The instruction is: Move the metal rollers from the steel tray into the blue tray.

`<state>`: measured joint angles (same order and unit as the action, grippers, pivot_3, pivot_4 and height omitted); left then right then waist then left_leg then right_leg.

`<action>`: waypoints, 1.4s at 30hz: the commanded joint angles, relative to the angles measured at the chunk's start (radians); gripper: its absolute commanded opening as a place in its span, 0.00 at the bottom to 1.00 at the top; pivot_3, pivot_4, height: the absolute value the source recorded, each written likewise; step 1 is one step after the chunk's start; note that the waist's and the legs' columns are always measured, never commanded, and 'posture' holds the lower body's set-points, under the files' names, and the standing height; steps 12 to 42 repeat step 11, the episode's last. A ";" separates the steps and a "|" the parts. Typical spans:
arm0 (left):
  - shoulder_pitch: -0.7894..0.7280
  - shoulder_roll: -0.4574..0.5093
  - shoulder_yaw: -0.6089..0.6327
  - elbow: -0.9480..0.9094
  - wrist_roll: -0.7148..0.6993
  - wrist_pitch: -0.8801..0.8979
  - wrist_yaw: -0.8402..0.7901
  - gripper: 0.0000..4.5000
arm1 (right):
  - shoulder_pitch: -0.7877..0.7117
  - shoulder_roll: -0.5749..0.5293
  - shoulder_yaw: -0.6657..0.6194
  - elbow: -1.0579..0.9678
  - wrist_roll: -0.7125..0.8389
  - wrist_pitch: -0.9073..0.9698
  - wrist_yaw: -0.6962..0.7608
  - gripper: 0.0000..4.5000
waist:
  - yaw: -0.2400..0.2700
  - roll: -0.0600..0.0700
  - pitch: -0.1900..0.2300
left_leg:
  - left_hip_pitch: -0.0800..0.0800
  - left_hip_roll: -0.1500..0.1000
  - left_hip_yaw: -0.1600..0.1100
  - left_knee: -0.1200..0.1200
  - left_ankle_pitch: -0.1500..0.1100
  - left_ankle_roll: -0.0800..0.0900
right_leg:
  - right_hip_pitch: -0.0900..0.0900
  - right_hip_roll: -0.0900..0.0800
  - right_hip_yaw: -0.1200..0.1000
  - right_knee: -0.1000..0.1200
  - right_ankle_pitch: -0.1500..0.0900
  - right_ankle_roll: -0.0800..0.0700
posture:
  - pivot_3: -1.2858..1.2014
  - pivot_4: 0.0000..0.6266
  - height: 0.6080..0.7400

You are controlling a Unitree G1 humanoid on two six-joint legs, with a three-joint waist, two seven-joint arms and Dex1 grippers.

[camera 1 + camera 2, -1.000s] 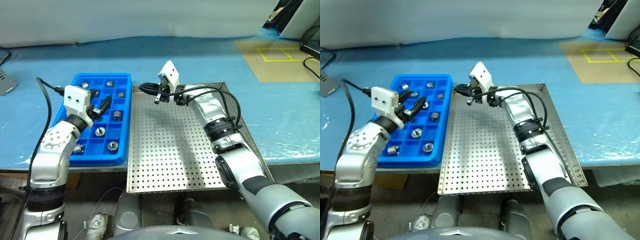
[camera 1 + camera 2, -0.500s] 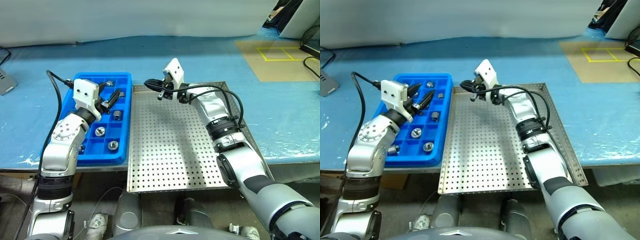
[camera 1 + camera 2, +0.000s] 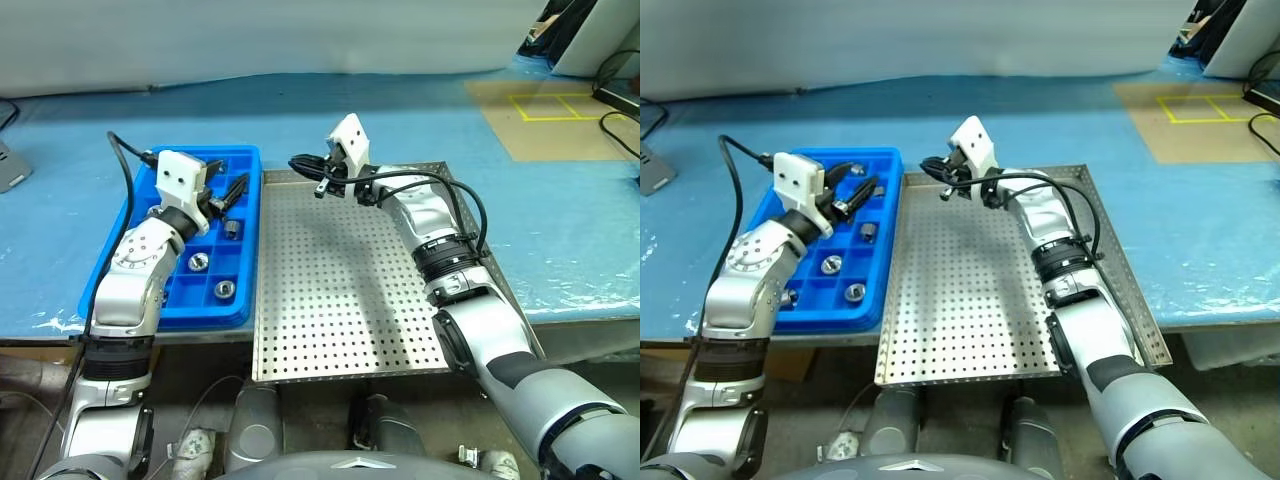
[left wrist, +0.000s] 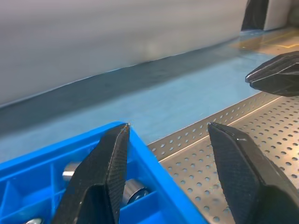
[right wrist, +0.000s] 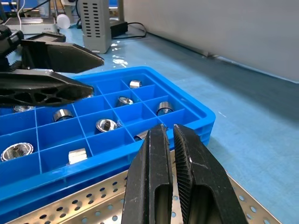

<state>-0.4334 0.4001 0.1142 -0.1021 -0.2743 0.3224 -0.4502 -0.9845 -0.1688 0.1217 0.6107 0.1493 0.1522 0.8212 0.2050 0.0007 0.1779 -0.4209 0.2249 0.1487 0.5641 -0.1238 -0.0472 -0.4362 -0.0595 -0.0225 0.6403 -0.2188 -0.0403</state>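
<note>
The left gripper [image 3: 862, 189] hangs spread and empty over the blue tray [image 3: 780, 312], where rollers [image 3: 854, 292] sit. The right gripper [image 3: 944, 190], pressed together, hovers above the steel tray [image 3: 970, 330].

A blue plastic sheet [image 3: 420, 120] is spread over the table — a yellow-taped brown cardboard panel [image 3: 545, 120] is laid at its far right.

Left gripper [image 3: 862, 190] hovers over the blue tray [image 3: 800, 302] holding metal rollers [image 3: 855, 293]; right gripper [image 3: 943, 192] over the steel tray [image 3: 960, 310].

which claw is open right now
The left claw, over the blue tray's inner edge: its fingers stand well apart. The right claw's are pressed together, holding nothing.
</note>
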 commanded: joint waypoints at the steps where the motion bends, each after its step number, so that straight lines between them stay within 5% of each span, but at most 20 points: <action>1: -0.042 0.002 -0.010 0.010 0.007 -0.036 -0.016 0.63 | 0.004 -0.003 -0.024 -0.050 0.010 -0.010 -0.013 0.05 | -0.005 0.000 0.000 | 0.000 0.000 0.000 0.000 0.000 0.000 | 0.000 0.000 0.000 0.000 0.000 0.000 | 0.61 0.24 1.00; 42: -0.089 -0.007 -0.033 0.086 0.022 -0.083 -0.057 0.63 | 0.035 -0.008 -0.017 -0.100 0.006 -0.009 -0.034 0.05 | -0.031 0.000 0.000 | 0.000 0.000 0.000 0.000 0.001 -0.002 | -0.001 0.000 0.000 0.000 0.000 -0.001 | 0.59 0.24 1.00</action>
